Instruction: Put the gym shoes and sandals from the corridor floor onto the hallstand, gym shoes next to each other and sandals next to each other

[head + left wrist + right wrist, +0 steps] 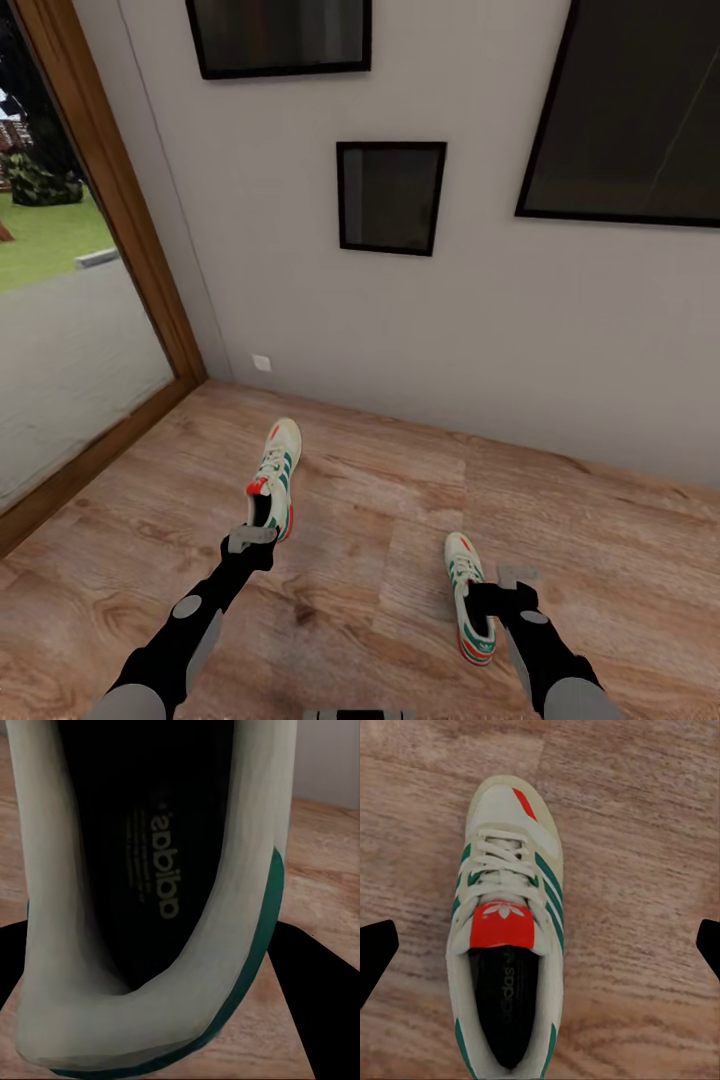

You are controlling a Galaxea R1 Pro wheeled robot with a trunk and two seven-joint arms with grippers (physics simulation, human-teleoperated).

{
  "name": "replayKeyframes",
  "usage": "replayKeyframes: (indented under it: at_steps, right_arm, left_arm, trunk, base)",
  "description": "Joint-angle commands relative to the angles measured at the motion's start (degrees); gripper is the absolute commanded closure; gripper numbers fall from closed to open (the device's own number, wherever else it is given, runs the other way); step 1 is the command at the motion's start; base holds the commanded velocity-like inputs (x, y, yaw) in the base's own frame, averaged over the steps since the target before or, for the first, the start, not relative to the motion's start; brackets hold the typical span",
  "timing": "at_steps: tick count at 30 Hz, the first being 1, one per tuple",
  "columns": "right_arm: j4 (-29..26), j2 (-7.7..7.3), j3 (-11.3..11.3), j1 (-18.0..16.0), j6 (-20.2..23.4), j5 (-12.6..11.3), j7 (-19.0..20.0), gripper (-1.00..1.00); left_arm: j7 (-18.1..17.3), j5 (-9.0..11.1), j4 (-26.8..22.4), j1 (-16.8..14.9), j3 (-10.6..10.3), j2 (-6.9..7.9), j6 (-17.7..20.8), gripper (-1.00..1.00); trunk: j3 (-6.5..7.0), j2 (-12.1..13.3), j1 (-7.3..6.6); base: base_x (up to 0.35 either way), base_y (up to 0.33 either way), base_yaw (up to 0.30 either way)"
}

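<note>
We are hovering the spread right gripper (540, 945) over the light, soft sneaker (506, 937); heel collar grips best; left gripper (252, 541) state unclear.

Both arms extended forward, right hand (540, 945) spread wide.

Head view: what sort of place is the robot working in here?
Most likely a home corridor or entrance hall: light brown wood-plank floor, a grey wall with dark framed pictures, a tall wood-framed glass door or window onto grass outside, and white green-striped gym shoes, one of them lying on the floor.
</note>
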Motion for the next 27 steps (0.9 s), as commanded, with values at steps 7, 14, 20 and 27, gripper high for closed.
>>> replayKeyframes:
  at_steps: [7, 14, 20, 27]
  right_arm:
    - [0.67, 0.13, -0.21, -1.15, -1.23, 0.51, 0.45, -1.00]
    - [3.10, 0.12, -0.16, -1.24, -6.27, 0.69, 0.64, -1.00]
    - [5.85, 0.06, -0.22, -1.22, -12.76, 0.77, 0.30, -1.00]
    - [6.07, -0.05, -0.36, -1.21, -13.60, 0.71, 0.20, -1.00]
  left_arm:
    - [-0.59, -0.20, 0.01, -0.05, 0.49, -0.08, -0.13, 1.00]
    - [-0.66, -0.20, 0.01, -0.05, 0.49, -0.08, -0.18, 1.00]
    - [-0.66, -0.20, 0.03, -0.05, 0.49, -0.07, -0.14, 1.00]
    - [-0.73, -0.20, 0.01, -0.05, 0.49, -0.08, -0.21, 1.00]
  trunk:
    - [-0.78, -0.04, 0.01]
    - [-0.84, -0.04, 0.01]
    - [-0.84, -0.04, 0.01]
    - [-2.47, -0.12, 0.16]
  base:
    - [0.000, 0.000, 0.000]
    - [0.000, 0.000, 0.000]
    - [0.000, 0.000, 0.000]
    - [0.000, 0.000, 0.000]
